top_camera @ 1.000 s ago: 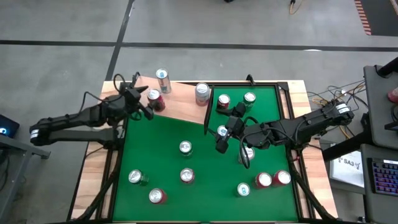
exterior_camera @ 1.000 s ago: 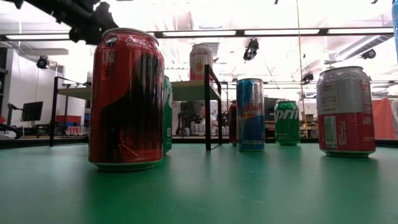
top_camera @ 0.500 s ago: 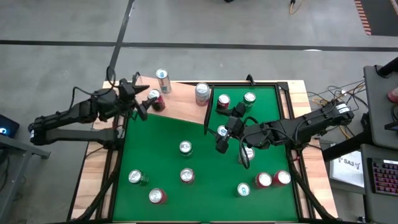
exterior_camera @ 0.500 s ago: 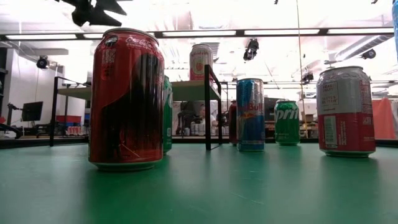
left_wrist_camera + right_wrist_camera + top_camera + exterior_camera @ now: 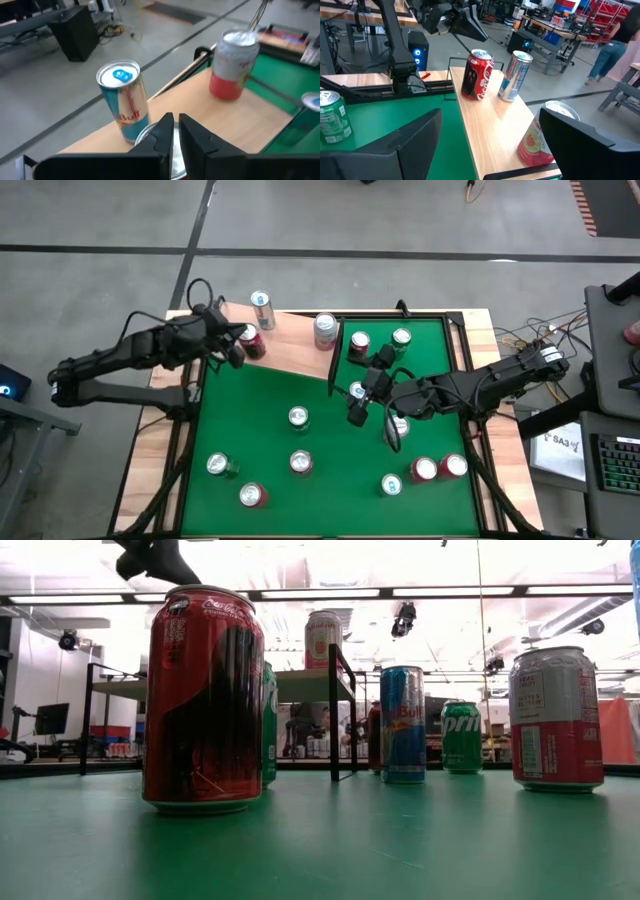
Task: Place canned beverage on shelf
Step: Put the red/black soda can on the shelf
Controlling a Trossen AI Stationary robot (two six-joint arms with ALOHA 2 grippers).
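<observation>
Pale wood-grain shelf [image 5: 290,352] is lying across the far-left corner of the green felt table [image 5: 320,450], its thin dark end panel [image 5: 336,350] standing upright. Three cans are standing on it: a slim blue-and-silver Red Bull can [image 5: 261,308], a red Coca-Cola can [image 5: 249,340] and a pink-labelled can [image 5: 325,330]. Left gripper [image 5: 232,348] is hovering just above the Coca-Cola can, fingers pressed together and holding nothing; its wrist view is cutting off all but that can's silver rim. Right gripper [image 5: 368,390] is waiting mid-table, fingers spread wide and empty, cans close around it. Loose cans are dotting the near felt.
</observation>
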